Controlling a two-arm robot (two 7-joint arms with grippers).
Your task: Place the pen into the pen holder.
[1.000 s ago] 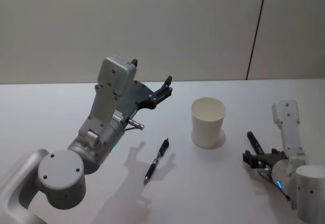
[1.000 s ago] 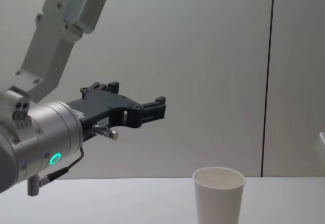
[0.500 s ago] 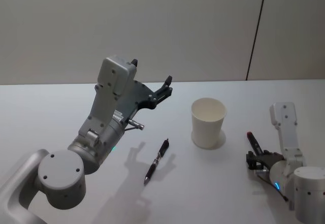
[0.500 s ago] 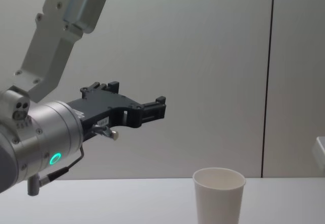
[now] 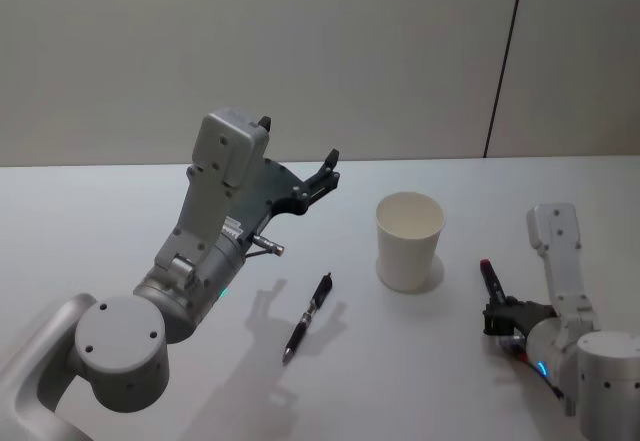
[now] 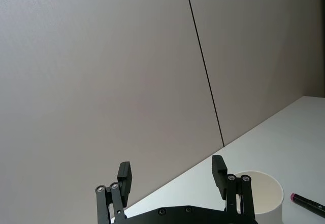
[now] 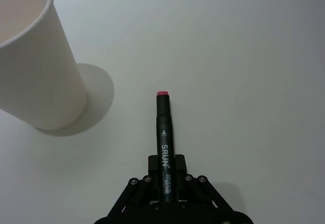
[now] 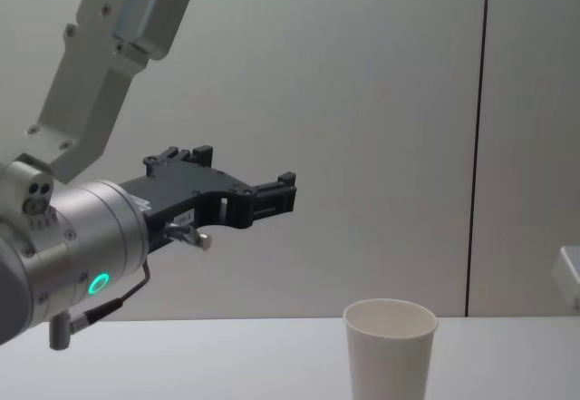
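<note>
white worktop (image 5: pixel 120 221) spans the lower half of the head view, below a plain grey wall. the left gripper (image 6: pixel 171 168) is raised well above the worktop at centre left of the head view, at the end of a grey arm rising from the lower left corner. its black fingers (image 6: pixel 219 169) are spread wide with nothing between them. in the chest view it juts from the left side at mid height, pointing toward the right.

the pen holder (image 5: pixel 410 241), a white tapered paper cup with a rolled rim, stands upright and empty on the worktop just right of centre in the head view. in the chest view it sits at the bottom edge, right of centre.

the right gripper (image 7: pixel 166 167) lies low over the worktop in the lower right of the head view, its fingers closed around the rear of the pen (image 7: pixel 164 127). this pen is a black marker with a pink end. it points away from the robot, lying to the right of the pen holder, near its base but apart from it. whether it touches the worktop cannot be told.

a second pen (image 5: pixel 308 316), slim and dark, lies flat on the worktop at lower centre of the head view, left of the pen holder and apart from both grippers.
</note>
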